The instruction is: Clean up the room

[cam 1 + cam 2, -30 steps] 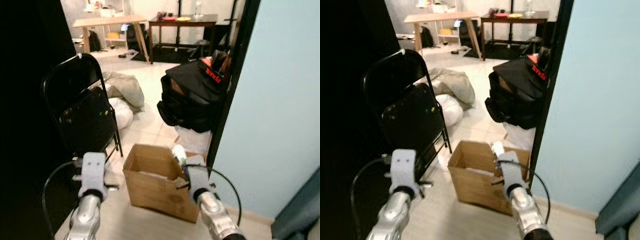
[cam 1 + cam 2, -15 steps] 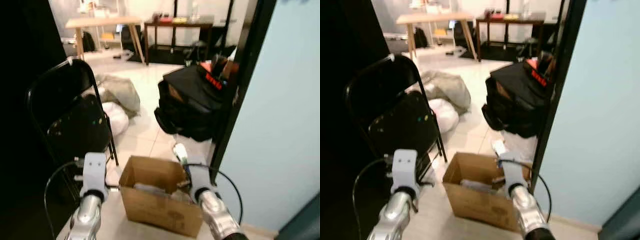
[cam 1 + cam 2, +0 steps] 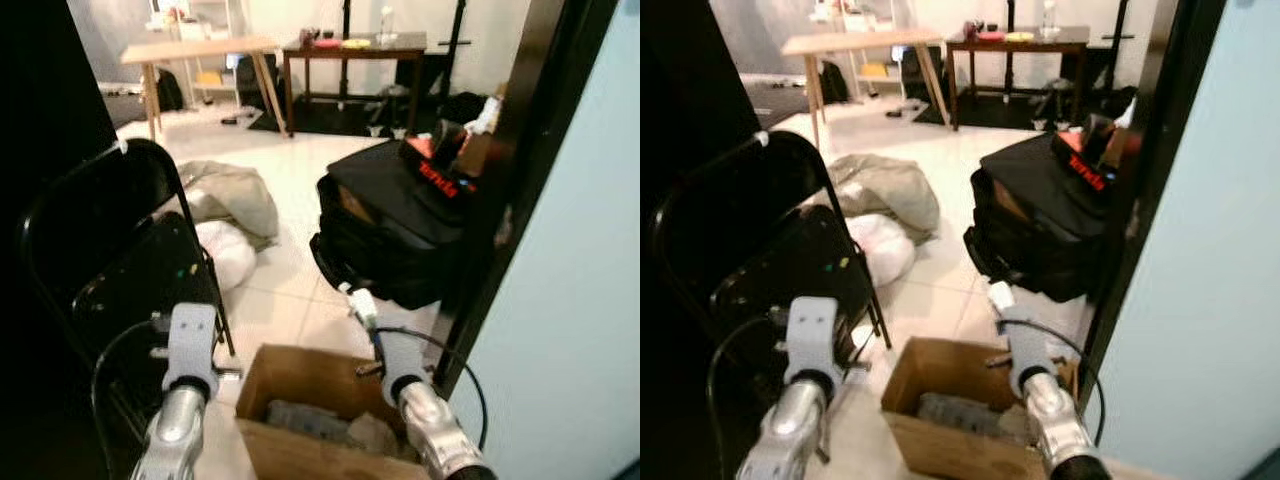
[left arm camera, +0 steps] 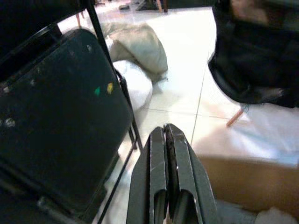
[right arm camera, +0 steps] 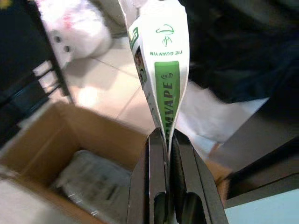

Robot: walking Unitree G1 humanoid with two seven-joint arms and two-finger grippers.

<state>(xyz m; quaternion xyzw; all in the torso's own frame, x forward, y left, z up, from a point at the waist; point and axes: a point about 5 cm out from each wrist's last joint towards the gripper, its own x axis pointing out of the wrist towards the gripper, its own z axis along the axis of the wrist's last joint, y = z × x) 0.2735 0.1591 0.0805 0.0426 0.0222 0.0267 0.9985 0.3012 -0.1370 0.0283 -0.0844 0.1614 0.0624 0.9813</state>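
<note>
The right gripper (image 5: 164, 140) is clenched on a green-and-white packet (image 5: 164, 74), pinched by its lower edge so it stands clear above the cardboard box (image 5: 88, 140) at lower centre, probably for dropping in (grey wrapped stuff already lies inside). The left gripper (image 4: 166, 140) has its fingers pressed together, grasping nothing. A black folding chair (image 3: 130, 260) crowds the left, a black bag (image 3: 400, 230) the upper right.

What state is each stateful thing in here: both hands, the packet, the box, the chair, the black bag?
Right hand: shut on the green and white packet, above the cardboard box.
Left hand: shut, holding nothing.
Cardboard box: open, with items inside.
Black folding chair: folded, upright.
Black bag: on the floor, things piled on top.
</note>
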